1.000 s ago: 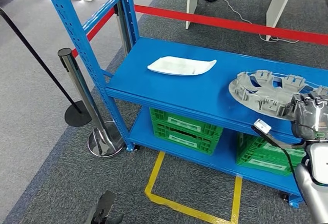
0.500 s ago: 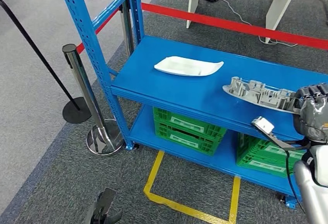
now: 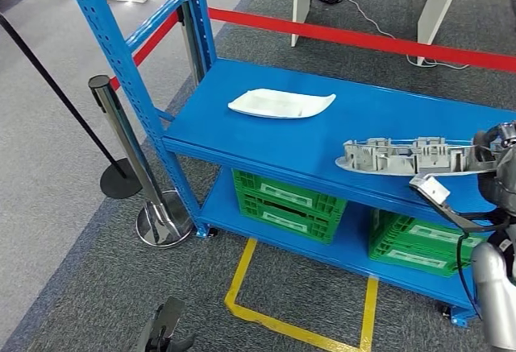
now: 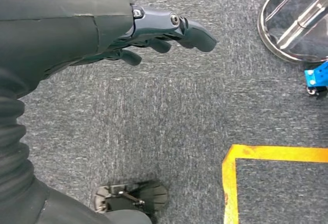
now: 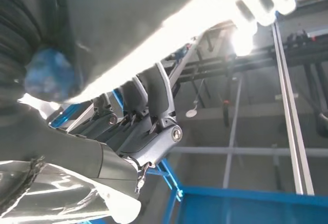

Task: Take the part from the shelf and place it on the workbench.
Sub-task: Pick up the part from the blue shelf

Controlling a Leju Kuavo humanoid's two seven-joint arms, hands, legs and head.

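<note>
Leftmost, a chrome stanchion (image 3: 131, 167) stands on the grey carpet beside the blue shelf (image 3: 268, 138), with a red barrier belt (image 3: 365, 39) stretched behind. Low at the picture's bottom the left hand (image 4: 155, 32) hangs over the carpet near a yellow floor marking (image 3: 292, 320), its fingers loosely apart and holding nothing. On the shelf's upper level lies a white tray (image 3: 281, 103); below it sit two green crates (image 3: 291, 205). Further right, the grey part (image 3: 408, 157) is lifted just above the shelf's front edge, roughly level and seen edge-on, gripped at its right end by the right hand (image 3: 499, 163), whose fingers (image 5: 155, 98) curl up against the part's underside
</note>
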